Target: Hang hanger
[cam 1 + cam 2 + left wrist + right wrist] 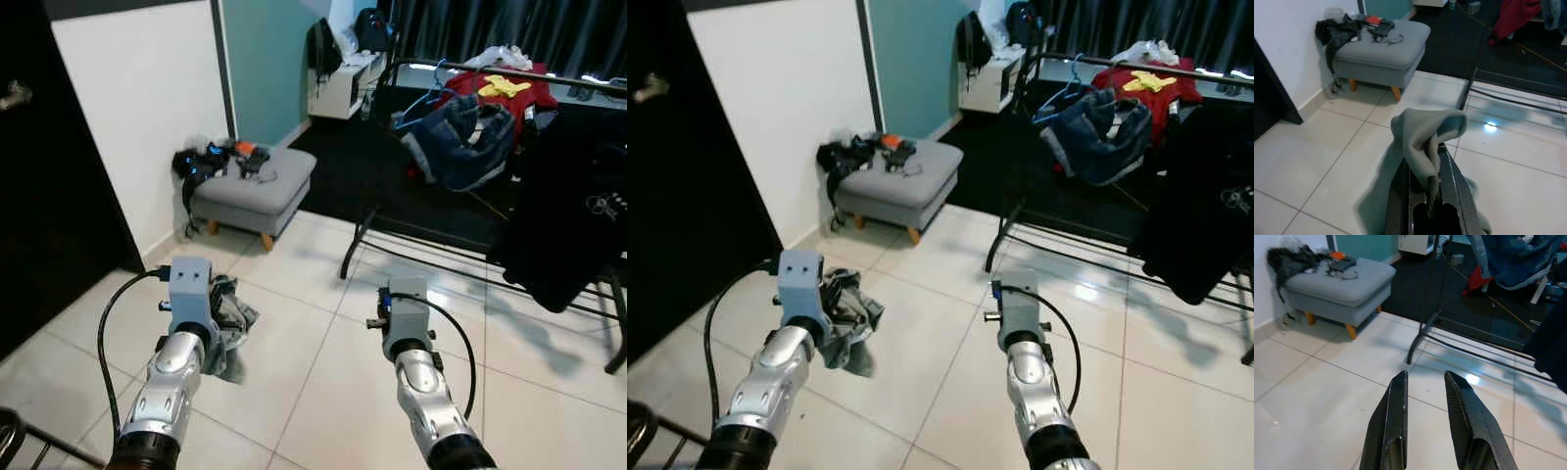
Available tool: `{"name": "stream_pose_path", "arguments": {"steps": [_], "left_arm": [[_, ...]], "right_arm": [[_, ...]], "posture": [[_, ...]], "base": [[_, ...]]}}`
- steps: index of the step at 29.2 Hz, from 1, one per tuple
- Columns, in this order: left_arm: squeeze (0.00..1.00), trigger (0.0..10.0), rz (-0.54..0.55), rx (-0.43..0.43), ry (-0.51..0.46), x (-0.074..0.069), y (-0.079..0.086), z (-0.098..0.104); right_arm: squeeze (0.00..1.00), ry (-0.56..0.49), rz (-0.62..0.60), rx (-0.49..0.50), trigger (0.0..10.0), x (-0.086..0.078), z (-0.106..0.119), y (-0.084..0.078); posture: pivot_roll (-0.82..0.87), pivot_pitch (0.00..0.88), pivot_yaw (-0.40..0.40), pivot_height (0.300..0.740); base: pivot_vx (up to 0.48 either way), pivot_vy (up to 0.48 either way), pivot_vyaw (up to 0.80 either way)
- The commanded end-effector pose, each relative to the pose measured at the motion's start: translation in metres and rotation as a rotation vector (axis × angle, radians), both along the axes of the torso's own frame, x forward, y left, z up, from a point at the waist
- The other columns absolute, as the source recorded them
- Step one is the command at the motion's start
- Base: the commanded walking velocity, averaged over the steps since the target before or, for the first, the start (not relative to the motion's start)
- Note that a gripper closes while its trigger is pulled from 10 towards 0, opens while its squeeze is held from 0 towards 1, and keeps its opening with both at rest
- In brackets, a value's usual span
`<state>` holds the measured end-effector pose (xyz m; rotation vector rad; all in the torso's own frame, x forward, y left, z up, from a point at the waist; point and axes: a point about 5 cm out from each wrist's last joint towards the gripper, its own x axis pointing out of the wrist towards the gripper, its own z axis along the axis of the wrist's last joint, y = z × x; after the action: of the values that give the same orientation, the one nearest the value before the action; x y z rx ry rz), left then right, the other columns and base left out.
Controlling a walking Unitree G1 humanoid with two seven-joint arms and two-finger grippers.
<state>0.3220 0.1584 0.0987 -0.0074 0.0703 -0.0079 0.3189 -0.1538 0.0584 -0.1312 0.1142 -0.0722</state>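
— Hanger sat where, when you looked?
— Clamped in your left gripper, low at seven o'clock, a grey garment draped over it.
— And your right gripper?
— Fingers apart, holding nothing, above the white tiled floor.
— Beyond them?
— Clothes rack at one o'clock with a blue garment; grey ottoman at eleven.

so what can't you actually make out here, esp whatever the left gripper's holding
- Left gripper: shut on a grey cloth; the cloth hides any hanger.
- Clothes rack: its right end is cut off by the head view's edge.
- Items on the grey footstool: too small to identify.
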Motion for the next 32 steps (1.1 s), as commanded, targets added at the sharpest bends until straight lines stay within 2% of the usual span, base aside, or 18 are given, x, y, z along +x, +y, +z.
{"name": "stream_pose_path", "arguments": {"steps": [1, 25, 32], "left_arm": [[0.0, 10.0, 0.014, 0.006, 0.008, -0.0018, 0.0039, -0.0029], [0.0, 10.0, -0.004, 0.018, 0.007, 0.002, 0.0016, -0.0019], [0.0, 10.0, -0.01, 0.016, 0.008, 0.0028, -0.0005, -0.0023]], "right_arm": [[0.0, 0.012, 0.001, 0.015, 10.0, -0.0004, -0.0015, 0.0029], [0.0, 0.009, -0.023, 0.016, 10.0, -0.0022, -0.0016, -0.0014], [0.0, -0.007, -0.001, -0.004, 10.0, -0.0001, 0.0021, 0.0001]], "posture": [[-0.03, 0.0, 0.011, 0.74], [-0.04, 0.0, 0.024, 0.74], [-0.04, 0.0, 0.023, 0.74]], "base": [[0.439, 0.0, -0.61], [0.441, 0.0, -0.62], [0.441, 0.0, 0.0]]}}
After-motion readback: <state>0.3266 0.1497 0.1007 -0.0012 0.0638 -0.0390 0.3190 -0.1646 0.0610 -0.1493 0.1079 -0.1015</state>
